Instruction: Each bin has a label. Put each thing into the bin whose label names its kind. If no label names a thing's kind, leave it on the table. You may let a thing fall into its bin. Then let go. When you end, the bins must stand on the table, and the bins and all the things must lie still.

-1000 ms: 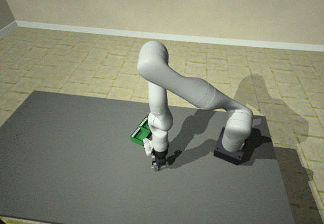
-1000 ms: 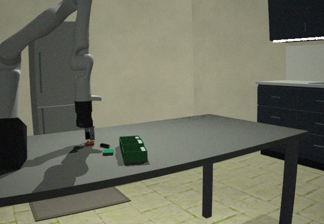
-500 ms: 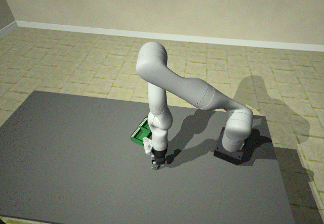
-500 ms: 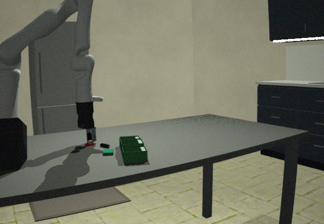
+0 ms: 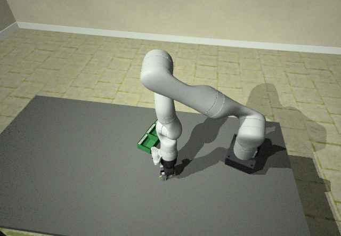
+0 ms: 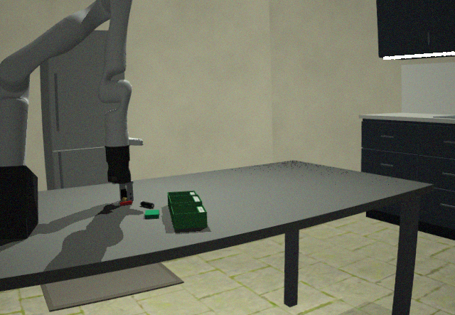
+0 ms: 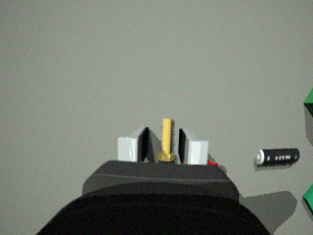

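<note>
My gripper (image 7: 163,140) is low over the table and points straight down. It also shows in the top view (image 5: 166,176) and the exterior view (image 6: 126,195). Its fingers stand partly open on either side of a small yellow bolt-like piece (image 7: 167,139), with a gap on each side. The piece seems to lie on the table. A small red thing (image 6: 126,202) lies just beside the fingers and also shows in the wrist view (image 7: 211,164). A black battery (image 6: 147,204) lies to the right of it (image 7: 277,156). A green block (image 6: 151,213) lies near the green labelled bins (image 6: 186,210).
The bins stand in a row with white labels and also show in the top view (image 5: 148,140), partly hidden behind my arm. Green edges (image 7: 308,105) show at the right rim of the wrist view. The arm's base (image 5: 243,160) stands at the table's right.
</note>
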Controlling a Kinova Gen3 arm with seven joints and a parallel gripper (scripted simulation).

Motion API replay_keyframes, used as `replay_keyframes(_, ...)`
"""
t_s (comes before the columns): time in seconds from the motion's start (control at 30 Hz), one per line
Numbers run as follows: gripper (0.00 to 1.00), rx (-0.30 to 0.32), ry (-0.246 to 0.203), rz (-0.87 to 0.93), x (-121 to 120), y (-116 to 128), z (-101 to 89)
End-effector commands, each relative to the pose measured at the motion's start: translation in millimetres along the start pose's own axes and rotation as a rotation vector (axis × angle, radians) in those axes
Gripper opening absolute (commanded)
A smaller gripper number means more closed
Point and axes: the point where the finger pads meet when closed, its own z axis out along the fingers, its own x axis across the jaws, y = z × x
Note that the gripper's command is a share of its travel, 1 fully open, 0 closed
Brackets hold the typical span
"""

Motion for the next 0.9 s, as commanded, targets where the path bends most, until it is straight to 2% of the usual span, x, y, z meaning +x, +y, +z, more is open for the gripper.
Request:
replay_keyframes(0.0,0.62,0.001,0.0,0.0,0.5,-0.7,-0.2)
replay_keyframes(0.3,0.62,0.001,0.0,0.0,2.6,-1.4,-0.2)
replay_keyframes(0.33,0.0,0.001,0.0,0.0,2.6,-1.4,-0.2)
replay_keyframes(0.87,0.0,0.001,0.0,-0.001,2.5,-1.4,-0.2)
